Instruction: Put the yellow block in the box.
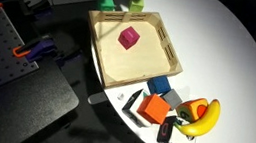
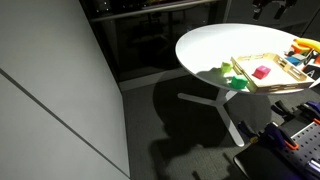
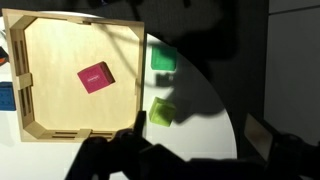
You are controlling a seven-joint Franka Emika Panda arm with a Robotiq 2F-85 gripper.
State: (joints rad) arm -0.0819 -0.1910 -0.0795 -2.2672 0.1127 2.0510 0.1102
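The yellow block is a pale yellow-green cube on the white table, just outside the box's rim. It also shows in both exterior views. The box is a shallow light-wood tray holding a magenta cube; it also shows in both exterior views. My gripper is open and empty, high above the table, with the yellow block just inside its left finger in the wrist view. Its fingers are dark and in shadow.
A darker green cube sits beside the yellow block, also outside the rim. A banana, orange and blue blocks lie past the box's opposite side. The table edge curves close to the cubes.
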